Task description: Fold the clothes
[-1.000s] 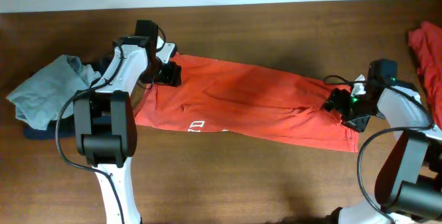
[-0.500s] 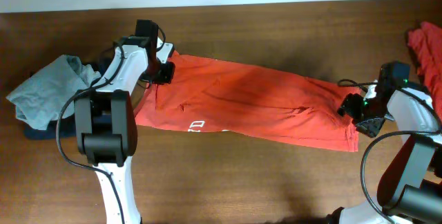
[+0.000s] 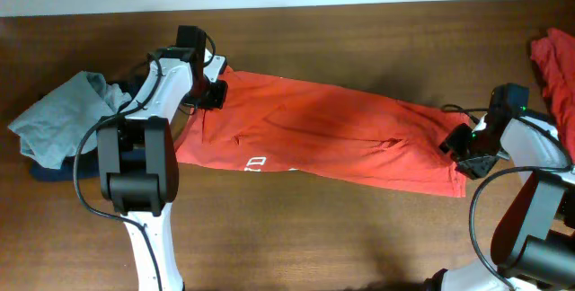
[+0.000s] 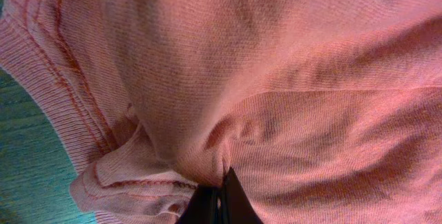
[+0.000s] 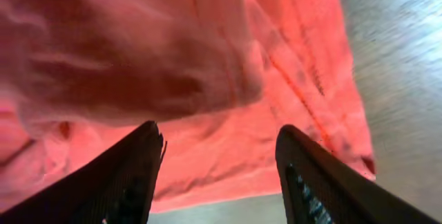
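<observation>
The orange shirt (image 3: 323,134) lies stretched across the bench (image 3: 359,228). The left fingers (image 4: 235,213) pinch one corner. The right fingers (image 5: 124,175), spread over the opposite end, should catch the hem fully.

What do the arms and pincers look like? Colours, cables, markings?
Left arm and right arm: white links, black joint housings, loose black cables. Right pincer: black ribbed fingers. Small green light near the right wrist.
</observation>
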